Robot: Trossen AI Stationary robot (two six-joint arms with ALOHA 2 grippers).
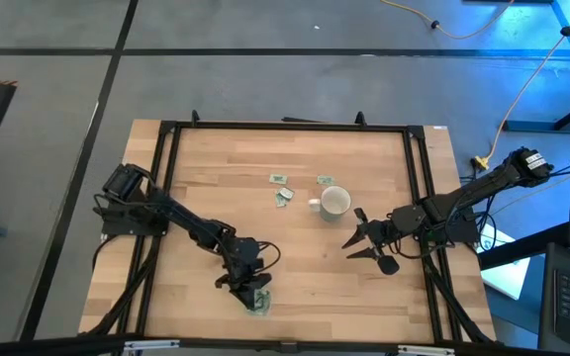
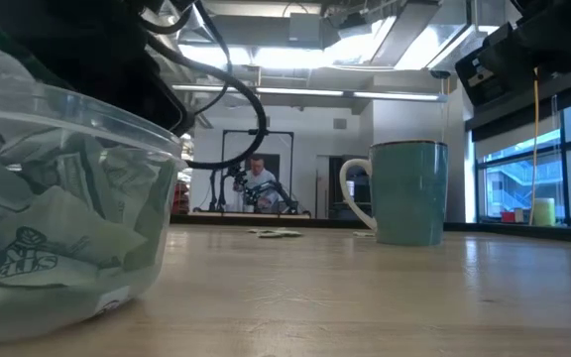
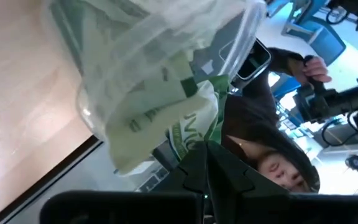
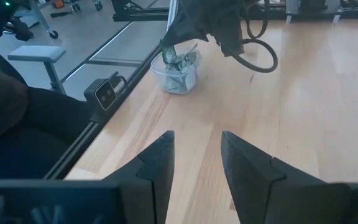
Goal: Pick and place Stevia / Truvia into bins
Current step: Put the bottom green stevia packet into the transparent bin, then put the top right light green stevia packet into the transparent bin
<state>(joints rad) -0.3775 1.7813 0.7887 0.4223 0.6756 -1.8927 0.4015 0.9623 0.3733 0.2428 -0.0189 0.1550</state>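
Sachets [image 2: 57, 228] already fill much of the clear dish [image 1: 257, 300] at lower centre; several more [image 1: 283, 194] lie mid-table beside the mug [image 1: 334, 203]. Left gripper [image 3: 207, 163], over the dish, pinches a sachet [image 3: 194, 127]. Right gripper [image 4: 196, 163] hangs spread, right of centre.

The dish [image 1: 257, 302], clear round plastic, stands upright at the table's six-o'clock edge, stuffed with crumpled green-and-white sachets [image 2: 38, 228]; one sachet [image 3: 194, 124] stands at its rim. Loose sachets [image 1: 283, 192] lie flat toward twelve o'clock from the centre, scattered close together on the wood.
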